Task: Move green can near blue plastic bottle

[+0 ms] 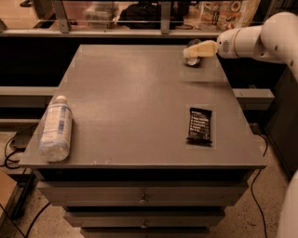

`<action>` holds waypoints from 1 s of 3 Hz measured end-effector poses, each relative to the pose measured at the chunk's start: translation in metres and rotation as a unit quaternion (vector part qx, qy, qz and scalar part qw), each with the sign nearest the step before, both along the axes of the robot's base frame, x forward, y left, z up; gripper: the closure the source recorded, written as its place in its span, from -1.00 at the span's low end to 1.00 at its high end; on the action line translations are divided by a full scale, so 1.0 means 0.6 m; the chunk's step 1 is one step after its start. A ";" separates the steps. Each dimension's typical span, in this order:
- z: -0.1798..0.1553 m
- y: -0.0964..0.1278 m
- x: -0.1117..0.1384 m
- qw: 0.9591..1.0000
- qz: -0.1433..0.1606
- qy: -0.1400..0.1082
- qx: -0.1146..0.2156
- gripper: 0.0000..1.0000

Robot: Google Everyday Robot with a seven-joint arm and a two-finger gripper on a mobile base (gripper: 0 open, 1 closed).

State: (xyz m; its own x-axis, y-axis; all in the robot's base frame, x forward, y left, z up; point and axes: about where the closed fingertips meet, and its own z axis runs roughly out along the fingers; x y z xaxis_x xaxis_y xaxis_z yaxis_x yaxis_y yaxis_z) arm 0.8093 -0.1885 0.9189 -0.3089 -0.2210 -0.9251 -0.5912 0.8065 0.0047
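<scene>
The green can (192, 60) lies on its side at the far right of the grey table top (139, 97), its silver end facing the camera. My gripper (190, 51) reaches in from the right on a white arm and its pale fingers sit right over the can, covering its upper part. The blue plastic bottle (56, 129) lies on its side at the near left edge of the table, white cap pointing away, far from the can and the gripper.
A flat black snack bar wrapper (199, 125) lies at the near right of the table. Drawers (142, 197) run below the front edge. A shelf with bags and boxes (153, 14) stands behind the table. Cables (14, 144) lie on the floor at left.
</scene>
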 end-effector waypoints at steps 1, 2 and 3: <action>-0.025 0.023 0.060 0.998 -0.026 -0.008 0.048 -1.00; -0.039 0.028 0.091 0.996 -0.041 -0.014 0.073 -1.00; -0.055 0.023 0.120 0.994 -0.063 -0.017 0.093 -1.00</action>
State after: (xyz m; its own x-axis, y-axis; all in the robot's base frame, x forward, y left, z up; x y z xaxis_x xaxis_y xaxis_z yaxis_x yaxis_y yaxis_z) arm 0.8811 -0.1750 0.8860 -0.2902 -0.0075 -0.9569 -0.4888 0.8609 0.1414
